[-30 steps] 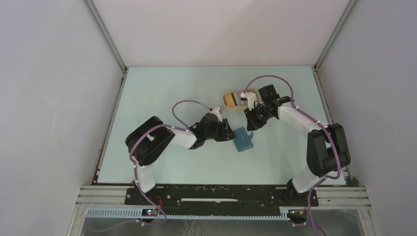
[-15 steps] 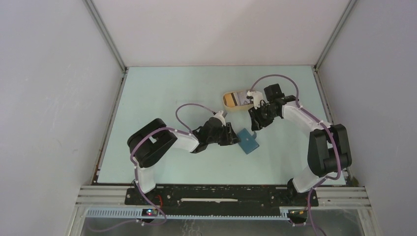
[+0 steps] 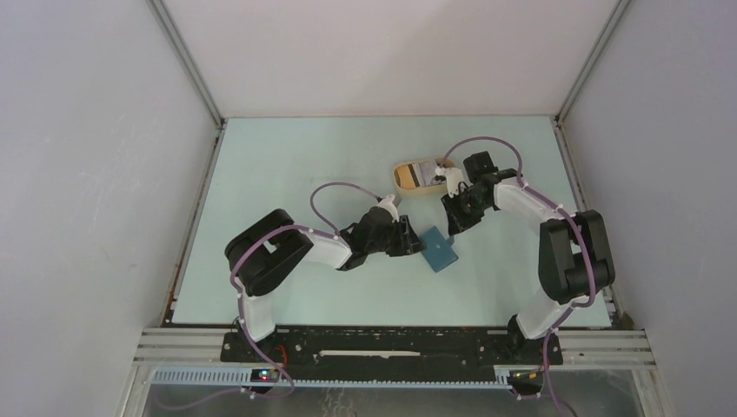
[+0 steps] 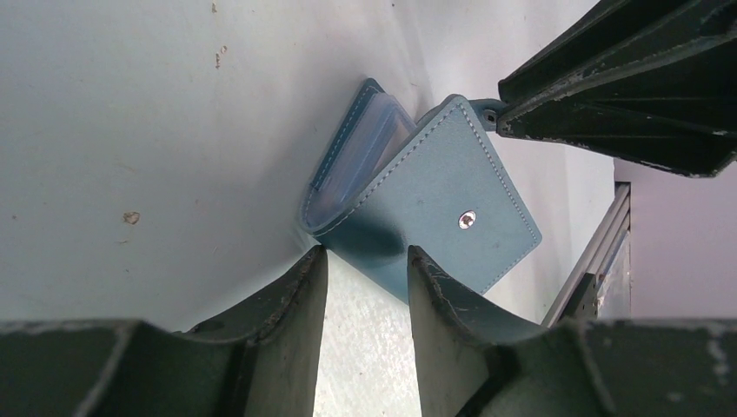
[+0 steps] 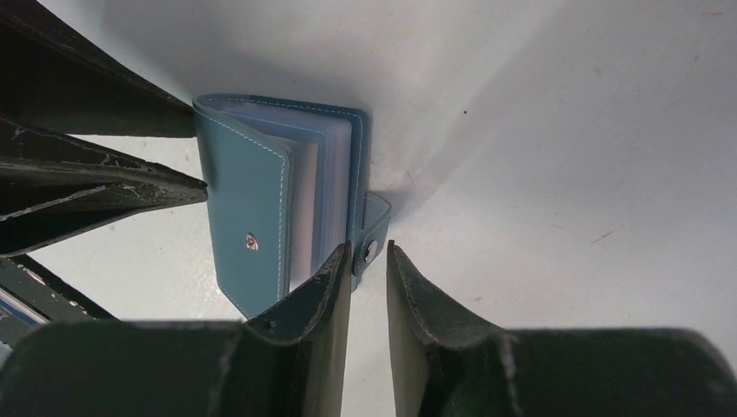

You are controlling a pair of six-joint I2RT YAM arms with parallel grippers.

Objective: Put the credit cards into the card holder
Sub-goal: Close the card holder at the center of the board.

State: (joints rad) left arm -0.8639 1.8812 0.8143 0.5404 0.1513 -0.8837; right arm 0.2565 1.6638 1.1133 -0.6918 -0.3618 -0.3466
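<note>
The teal-blue card holder (image 3: 441,252) lies mid-table with its cover partly lifted, showing clear sleeves (image 5: 326,200). My left gripper (image 3: 420,244) is at its left edge. In the left wrist view the jaws stand apart, with the tips (image 4: 367,254) against the holder's fold edge (image 4: 417,204). My right gripper (image 3: 449,231) is at its far side. In the right wrist view the narrow jaws (image 5: 368,252) close on the snap tab (image 5: 375,228). The credit cards (image 3: 417,174) lie in the tan oval tray (image 3: 401,182) behind.
The tray sits just behind the right gripper. Both arms meet over the holder, their fingers close together. White walls enclose the table at the back and on both sides, and a metal rail runs along the near edge.
Over the last second my left gripper and the card holder shifted right and slightly nearer. My right gripper dropped a little to the tab. Little moved in the last half second.
</note>
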